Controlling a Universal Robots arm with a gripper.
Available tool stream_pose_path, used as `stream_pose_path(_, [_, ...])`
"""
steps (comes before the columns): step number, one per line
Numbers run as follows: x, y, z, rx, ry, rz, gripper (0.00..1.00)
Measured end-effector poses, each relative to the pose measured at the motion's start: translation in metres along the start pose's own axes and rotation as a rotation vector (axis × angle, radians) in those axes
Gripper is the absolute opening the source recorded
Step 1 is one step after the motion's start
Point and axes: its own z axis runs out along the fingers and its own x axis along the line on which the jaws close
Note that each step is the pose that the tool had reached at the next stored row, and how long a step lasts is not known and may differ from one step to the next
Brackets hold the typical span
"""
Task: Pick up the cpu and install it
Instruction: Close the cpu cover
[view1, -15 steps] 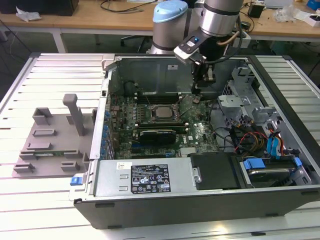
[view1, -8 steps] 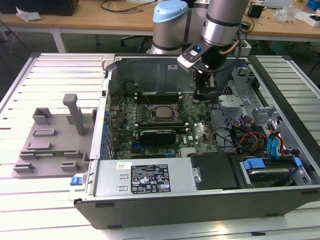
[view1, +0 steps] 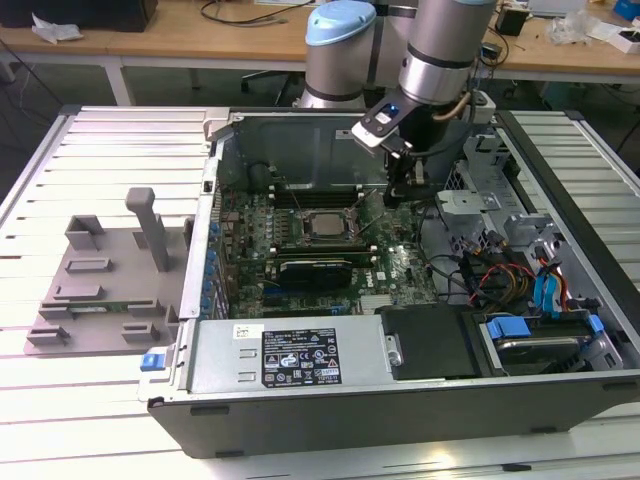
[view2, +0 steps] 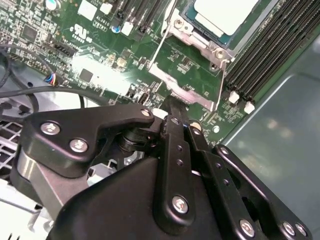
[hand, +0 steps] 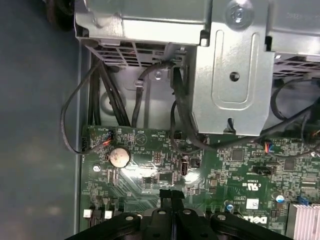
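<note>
Slatted white table (view1: 90, 400) nearest carries an open computer case (view1: 400, 410); inside it the cpu (view1: 322, 225) sits flat in its socket, so seating looks done; good work here seems to mean slow, vertical motion, with no sideways drag over the socket frame (view2: 187, 92); beyond, the hand (view1: 398, 195) hovers with its fingers pressed together, holding nothing; in the exterior view the cpu lies at its eight o'clock, near but apart.

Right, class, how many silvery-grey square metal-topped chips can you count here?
1. The silvery-grey square cpu lies in the socket on the green motherboard inside the open computer case. Others may be hidden.
</note>
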Motion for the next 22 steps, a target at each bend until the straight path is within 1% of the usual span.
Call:
stream_pose_path(1, [0.0001,-0.0021,0.0002,0.0,0.0,0.0,0.11])
stream_pose_path(2, [0.0004,-0.0067,0.0004,-0.0011,0.0,0.0,0.11])
stream_pose_path(4, [0.0007,-0.0112,0.0008,-0.003,-0.0001,0.0,0.11])
stream_pose_path(6, [0.0013,-0.0223,0.0014,-0.0077,-0.0004,0.0,0.11])
stream_pose_path(7, [0.0016,-0.0264,0.0017,-0.0093,-0.0006,0.0,0.11])
stream_pose_path(10, [0.0021,-0.0358,0.0023,-0.0109,-0.0006,0.0,0.11])
stream_pose_path(20, [0.0029,-0.0481,0.0036,-0.0111,-0.0005,0.0,0.11])
stream_pose_path(22, [0.0032,-0.0521,0.005,-0.011,-0.0007,0.0,0.11])
